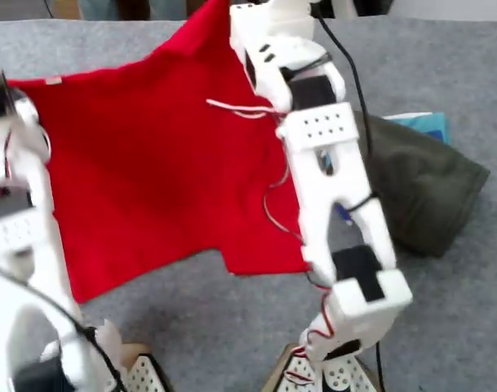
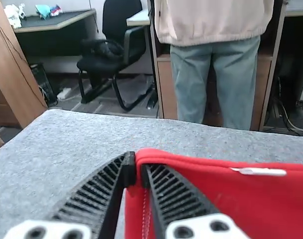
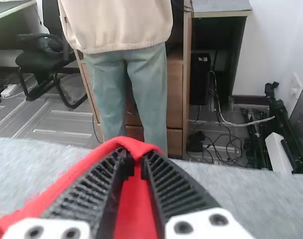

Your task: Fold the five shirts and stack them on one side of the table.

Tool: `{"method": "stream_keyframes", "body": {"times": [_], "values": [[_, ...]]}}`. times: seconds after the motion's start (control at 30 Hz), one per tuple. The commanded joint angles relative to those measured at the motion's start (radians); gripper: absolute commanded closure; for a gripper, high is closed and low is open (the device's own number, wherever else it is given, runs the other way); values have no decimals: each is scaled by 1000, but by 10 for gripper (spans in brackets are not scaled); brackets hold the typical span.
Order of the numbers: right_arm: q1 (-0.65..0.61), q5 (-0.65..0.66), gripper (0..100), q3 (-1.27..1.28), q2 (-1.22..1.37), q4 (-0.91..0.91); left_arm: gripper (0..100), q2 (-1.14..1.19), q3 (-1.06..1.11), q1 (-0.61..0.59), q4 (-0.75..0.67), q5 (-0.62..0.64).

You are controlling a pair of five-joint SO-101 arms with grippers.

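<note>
Red shirt [image 1: 150, 180] pinched, both end effectors [image 2: 135, 168] [image 3: 135, 158] clamped

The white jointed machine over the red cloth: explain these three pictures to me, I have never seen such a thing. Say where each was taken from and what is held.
These are two white robot arms, the left arm and the right arm, side by side at a grey felt-covered table. The high view looks down on both from a fixed camera. The other two pictures come from small cameras on the arms' wrists, each looking along its own black ribbed fingers. The left arm's fingers and the right arm's fingers are each shut on an edge of the red cloth shirt, which is spread out between them. Beside it lies a folded dark olive-green garment, with a teal thing peeking out behind.
</note>
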Motion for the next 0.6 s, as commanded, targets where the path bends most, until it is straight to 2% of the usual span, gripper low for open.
{"method": "stream_keyframes", "body": {"times": [0.0, 0.13, 0.27, 0.57], "values": [[17, 0, 985, -186, 77, -21, 970, 140, -216, 4, -23, 11], [34, 0, 985, -384, 191, 68, 970, 221, -300, 12, -23, 8], [41, 0, 985, -587, 289, 232, 970, 249, -305, 12, -9, 6], [41, -2, 985, -934, 401, 713, 970, 249, -303, 8, 226, 5]]}}
